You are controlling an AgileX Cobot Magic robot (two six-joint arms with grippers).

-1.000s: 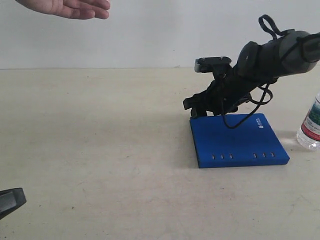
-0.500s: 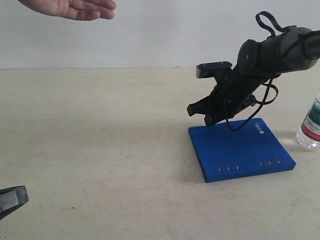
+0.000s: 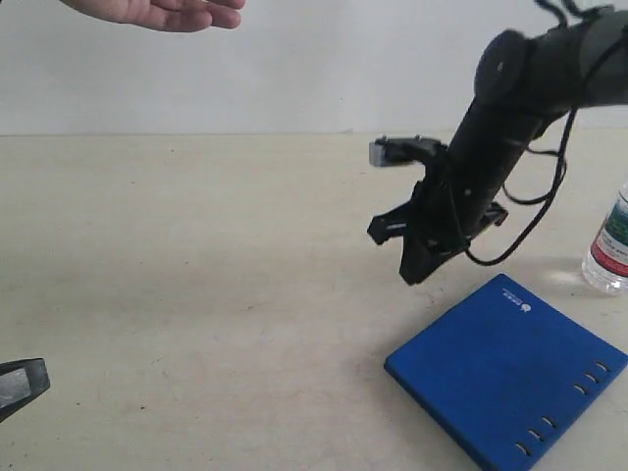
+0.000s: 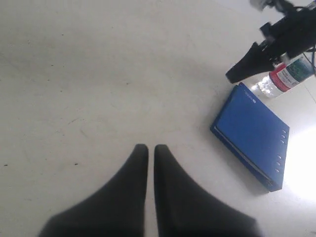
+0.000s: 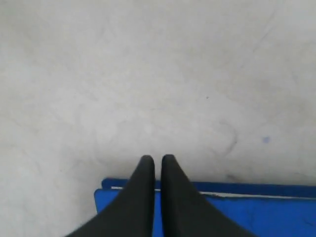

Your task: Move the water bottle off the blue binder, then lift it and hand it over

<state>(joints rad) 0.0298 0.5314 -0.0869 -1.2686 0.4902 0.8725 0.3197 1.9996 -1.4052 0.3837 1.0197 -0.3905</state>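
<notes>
Toward the right side of the desk [image 3: 196, 294], the blue binder [image 3: 510, 378] lies flat and skewed, the water bottle [image 3: 610, 245] standing upright off it near its far corner, while the right jaws hang pressed together and empty above the desk beside the binder (the left jaws, low at far left, are together too).

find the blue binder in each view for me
Exterior view: the blue binder lies flat at lower right, below the right tool.
Left wrist view: the binder is at the right, next to the water bottle.
Right wrist view: the binder is a strip along the bottom edge.
Shared landmark: the right tool, close to the binder in all three.
</notes>
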